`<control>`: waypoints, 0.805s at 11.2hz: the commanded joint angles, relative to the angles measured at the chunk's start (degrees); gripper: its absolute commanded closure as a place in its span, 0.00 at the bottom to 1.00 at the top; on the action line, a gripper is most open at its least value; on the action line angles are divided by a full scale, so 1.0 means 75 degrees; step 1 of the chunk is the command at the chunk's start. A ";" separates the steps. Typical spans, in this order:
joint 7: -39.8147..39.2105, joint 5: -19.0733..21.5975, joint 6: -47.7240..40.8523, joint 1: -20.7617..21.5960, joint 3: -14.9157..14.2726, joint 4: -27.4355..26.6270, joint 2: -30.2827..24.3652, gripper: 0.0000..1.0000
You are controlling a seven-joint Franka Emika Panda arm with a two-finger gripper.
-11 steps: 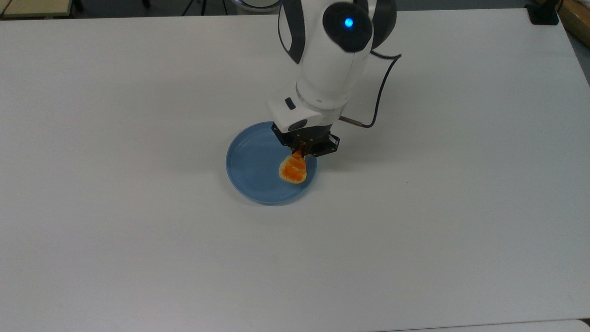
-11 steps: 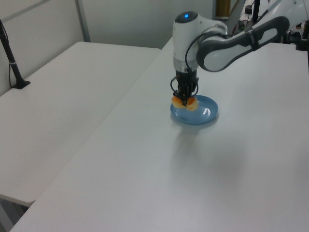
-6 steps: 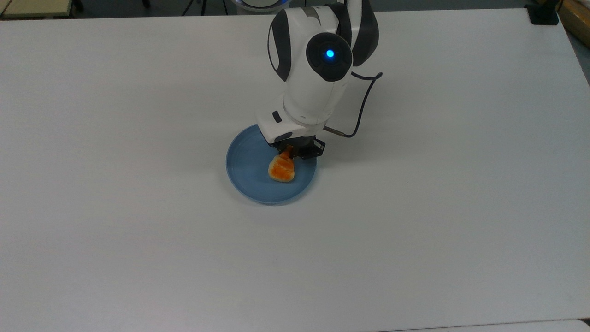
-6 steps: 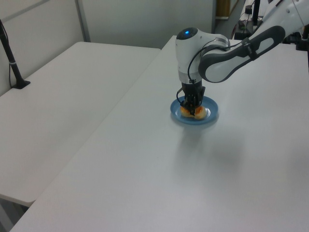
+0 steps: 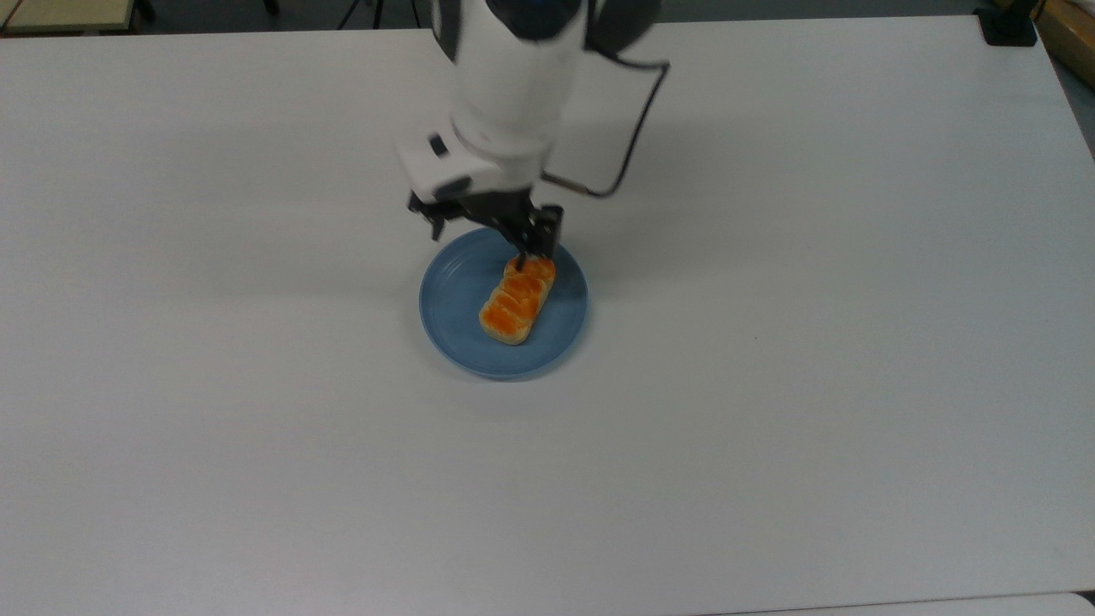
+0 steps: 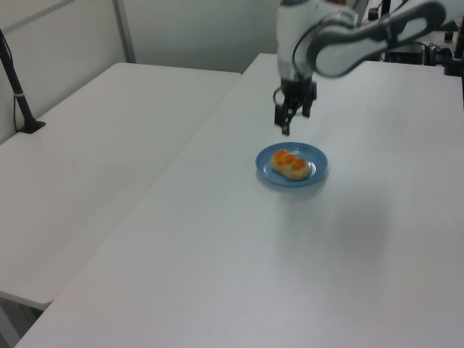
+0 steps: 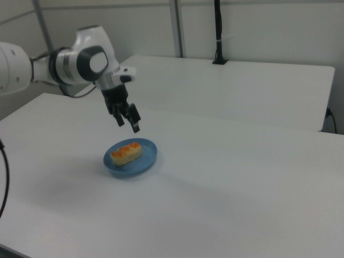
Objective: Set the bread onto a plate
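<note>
Change: let go of the bread (image 5: 517, 299) and risen off it since a second and a half ago; roll no longer pinched on end, now lying flat.
Hand (image 5: 484, 224): released, fingers spread apart, empty, hanging in the air above the plate's far rim in the top view.
Bread: resting lengthwise on the plate (image 5: 453, 316), glazed orange top up, a little toward the top view's right of centre, wholly inside the rim.
Plate: flat on the white desk (image 5: 770, 428).
Handling: probably light and soft, so easily dented by a hard pinch; glossy top may be a bit slick.
Hold point: best across the narrow middle, on the pale sides.
Progress: looks done, judging by the roll's seat.
</note>
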 commanded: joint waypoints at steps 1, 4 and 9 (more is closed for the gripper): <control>-0.1456 0.0321 -0.0878 -0.0911 0.0095 -0.0334 -0.1417 0.00; -0.2489 0.0333 -0.1301 -0.1744 0.0095 -0.0357 -0.1970 0.00; -0.2573 0.0450 -0.1419 -0.2016 0.0341 -0.0357 -0.2006 0.00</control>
